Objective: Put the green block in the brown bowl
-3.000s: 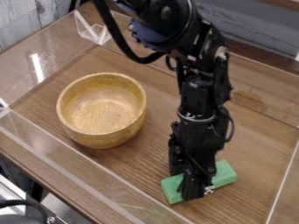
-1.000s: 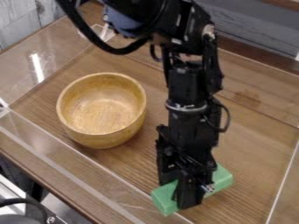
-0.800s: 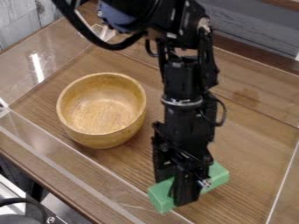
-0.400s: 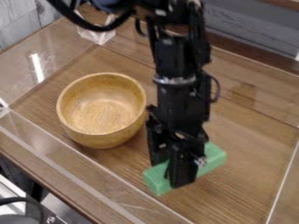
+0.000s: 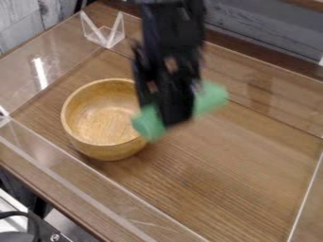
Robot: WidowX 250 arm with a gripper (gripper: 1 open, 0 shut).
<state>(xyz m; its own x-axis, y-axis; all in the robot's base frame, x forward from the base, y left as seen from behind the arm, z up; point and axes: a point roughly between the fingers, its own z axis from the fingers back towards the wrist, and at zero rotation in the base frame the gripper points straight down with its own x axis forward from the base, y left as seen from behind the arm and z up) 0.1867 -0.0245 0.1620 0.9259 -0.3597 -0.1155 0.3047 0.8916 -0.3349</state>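
- The tool (image 5: 173, 93) is seen near the middle of the view, pointing steeply downward, and it is blurred.
- The green block (image 5: 180, 110) is pinched between the tool's dark fingers (image 5: 178, 92), which are set part-way apart at the width of the block.
- The block is held across the fingers, so that one end sticks out to the lower left and the other to the upper right; it is tilted, with the right end higher.
- The block is carried clear of the counter (image 5: 240, 180); no part of it is seen resting on the wood.
- The brown bowl (image 5: 108, 117) is stood on the counter to the left of the tool, upright, with its pale grained inside shown.
- The lower left end of the block is seen against the bowl's right rim; whether it lies above the rim or only in front of it cannot be told from this one view.
- The block is not inside the bowl.
- The arm (image 5: 169, 28) is seen rising from the tool to the top edge of the view.
- A clear plastic stand (image 5: 104, 28) is placed on the counter at the far left, well apart from the bowl.
- The counter is bordered by a low clear wall (image 5: 32, 142) along its near left side.
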